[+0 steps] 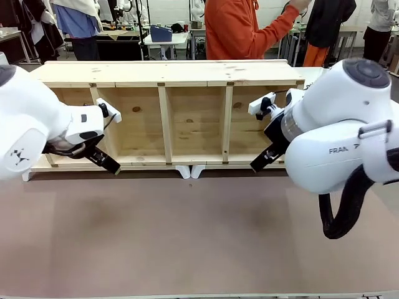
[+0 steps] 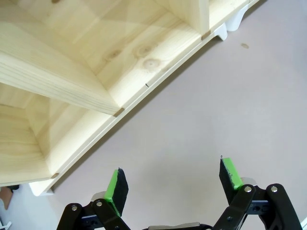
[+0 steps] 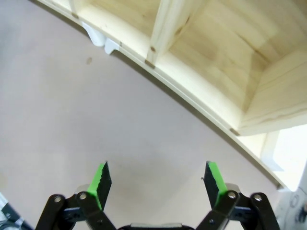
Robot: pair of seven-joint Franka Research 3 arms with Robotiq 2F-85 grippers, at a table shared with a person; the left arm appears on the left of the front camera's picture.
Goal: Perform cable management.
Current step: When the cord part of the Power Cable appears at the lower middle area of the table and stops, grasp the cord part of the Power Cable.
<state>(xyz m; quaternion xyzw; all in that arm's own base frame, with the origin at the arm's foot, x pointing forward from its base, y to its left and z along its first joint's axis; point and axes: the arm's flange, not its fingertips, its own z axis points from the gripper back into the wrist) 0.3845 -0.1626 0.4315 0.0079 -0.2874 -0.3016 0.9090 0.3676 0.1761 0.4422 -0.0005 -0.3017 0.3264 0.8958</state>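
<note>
Brown bench (image 1: 199, 237) fills the bottom of the frame. At middle left, the left fingers (image 1: 105, 161) are spread wide and hold nothing. At middle right, the right fingers (image 1: 263, 159) are wide and empty too. Both hang by the long wooden shelf (image 1: 193, 118). Where the cable is, I cannot tell. I think the job is just starting; next they must find it.

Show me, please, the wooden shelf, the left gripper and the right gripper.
wooden shelf (image 1: 163, 71), front view, on its top board.
left gripper (image 2: 172, 178), left wrist view, midway between its open fingertips.
right gripper (image 3: 157, 178), right wrist view, midway between its open fingertips.
</note>
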